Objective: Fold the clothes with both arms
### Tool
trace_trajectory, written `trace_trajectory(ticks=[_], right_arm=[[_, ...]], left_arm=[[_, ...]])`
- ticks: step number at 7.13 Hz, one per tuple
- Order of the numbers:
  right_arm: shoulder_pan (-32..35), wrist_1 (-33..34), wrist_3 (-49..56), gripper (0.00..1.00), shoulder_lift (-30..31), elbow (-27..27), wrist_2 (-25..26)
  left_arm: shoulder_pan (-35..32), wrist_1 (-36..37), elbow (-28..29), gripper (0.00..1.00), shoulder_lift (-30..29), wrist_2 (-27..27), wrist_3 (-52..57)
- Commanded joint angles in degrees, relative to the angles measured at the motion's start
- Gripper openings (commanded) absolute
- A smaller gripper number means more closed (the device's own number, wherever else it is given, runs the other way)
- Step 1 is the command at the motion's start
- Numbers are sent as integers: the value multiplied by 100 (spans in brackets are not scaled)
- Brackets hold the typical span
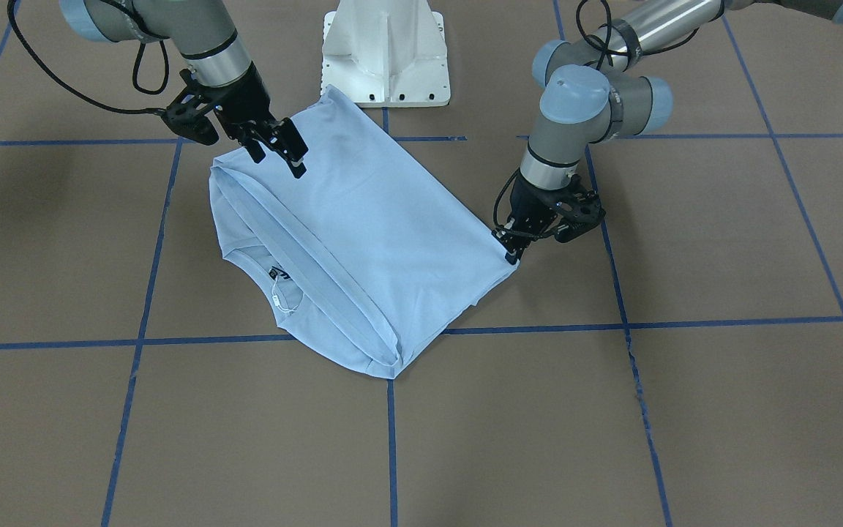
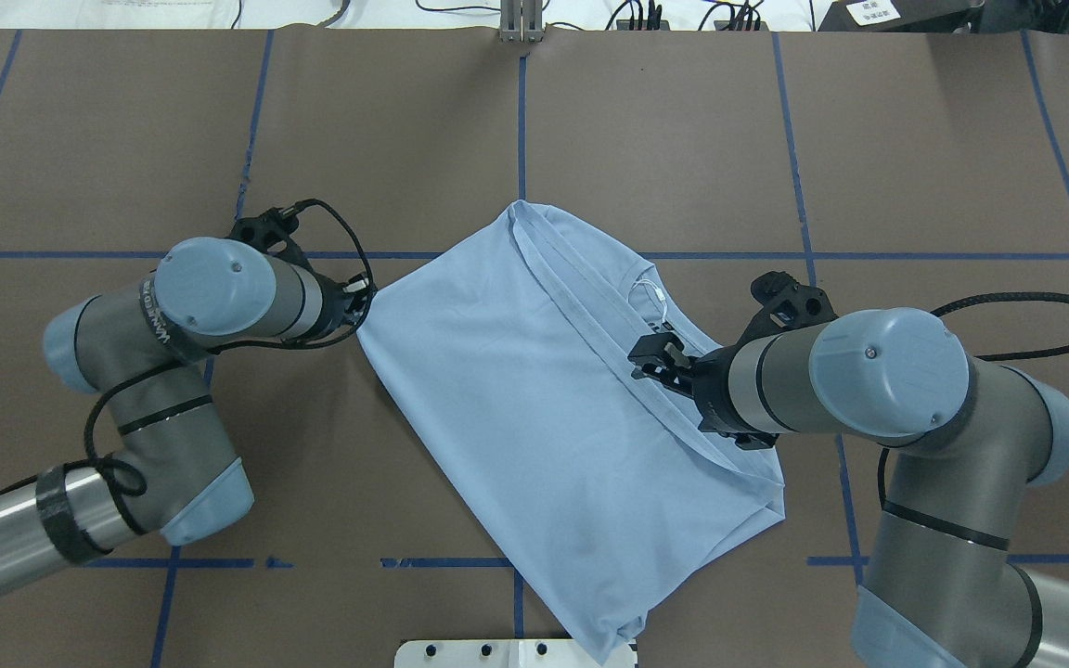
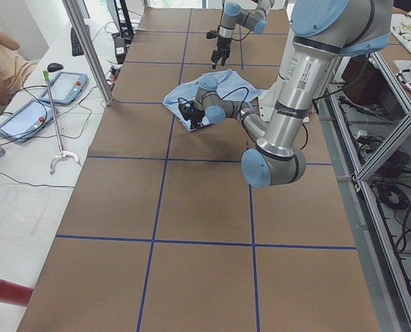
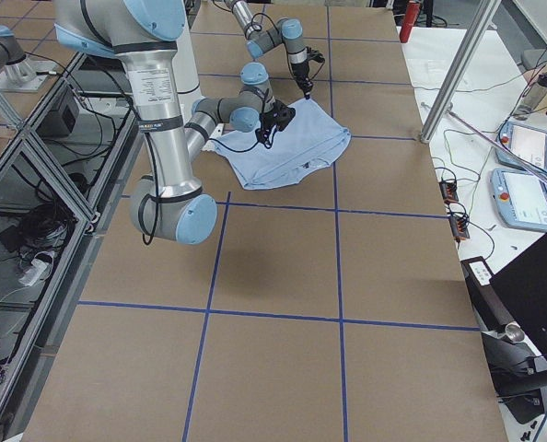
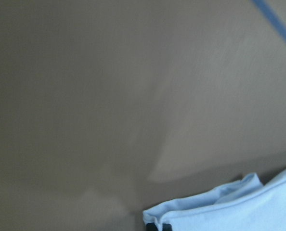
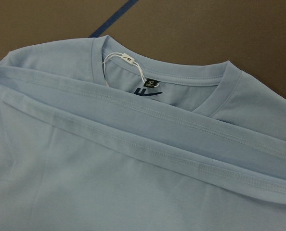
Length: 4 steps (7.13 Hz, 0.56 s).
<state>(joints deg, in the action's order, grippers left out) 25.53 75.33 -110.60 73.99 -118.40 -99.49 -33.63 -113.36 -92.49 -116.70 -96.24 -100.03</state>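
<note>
**Shirt folded once; arms placed at opposite edges before the next fold.**

The shirt lies doubled in the middle of the table, its hem laid just short of the collar. The left gripper sits at a side corner and, as far as the blurred wrist view shows, is closed on it. The right gripper hovers over the hem with its fingers apart, holding nothing. Next, I judge, the left alone will drag its corner to turn the shirt on the table, the right staying open above.

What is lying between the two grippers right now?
Only the T-shirt: its smooth folded panel runs from the corner at the left gripper to the hem band by the right gripper. This is clearest in the overhead view.
</note>
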Motion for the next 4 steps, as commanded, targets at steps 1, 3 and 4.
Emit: trace_trajectory(ticks=[1, 3, 4], right_arm=[[-31, -238, -6, 100, -77, 88, 87], [-22, -238, -6, 100, -95, 89, 132], [-13, -238, -6, 100, -104, 89, 132]], left_arm=[[-642, -656, 1593, 0, -1068, 220, 212], [-952, -1337, 2767, 0, -1923, 220, 212], [-1057, -1547, 3267, 0, -2318, 228, 204]])
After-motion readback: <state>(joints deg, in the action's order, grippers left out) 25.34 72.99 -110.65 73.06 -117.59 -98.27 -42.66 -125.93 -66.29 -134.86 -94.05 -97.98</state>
